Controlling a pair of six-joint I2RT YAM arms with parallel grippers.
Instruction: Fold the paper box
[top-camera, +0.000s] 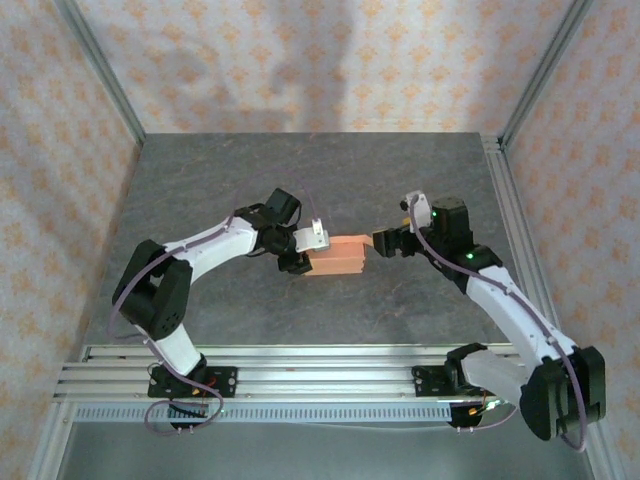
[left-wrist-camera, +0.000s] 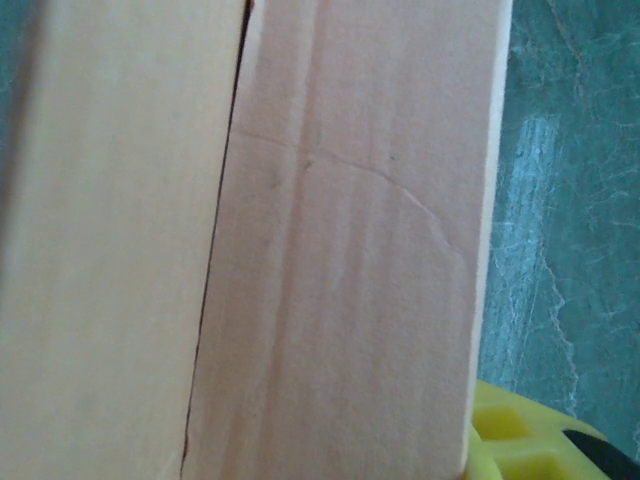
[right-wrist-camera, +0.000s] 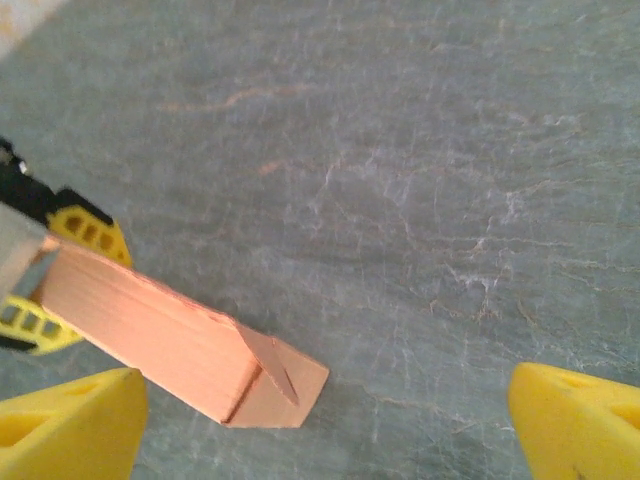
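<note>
The salmon-orange paper box (top-camera: 337, 255) is a long, folded shape held mid-table between both arms. My left gripper (top-camera: 308, 252) is shut on its left end; from the right wrist view its yellow fingers (right-wrist-camera: 90, 232) clamp the far end of the box (right-wrist-camera: 160, 335). In the left wrist view the card (left-wrist-camera: 340, 280) sits right against the camera, with one yellow finger (left-wrist-camera: 520, 445) at its lower edge. My right gripper (top-camera: 380, 243) is open at the box's right end. That end's flap (right-wrist-camera: 285, 385) sticks out unfolded below my right fingers (right-wrist-camera: 70, 425), touching neither.
The grey stone-patterned table (top-camera: 300, 180) stretches behind and to both sides of the box. An aluminium rail (top-camera: 320, 365) carrying the arm bases runs along the near edge. Patterned walls and metal frame posts (top-camera: 100, 75) enclose the table.
</note>
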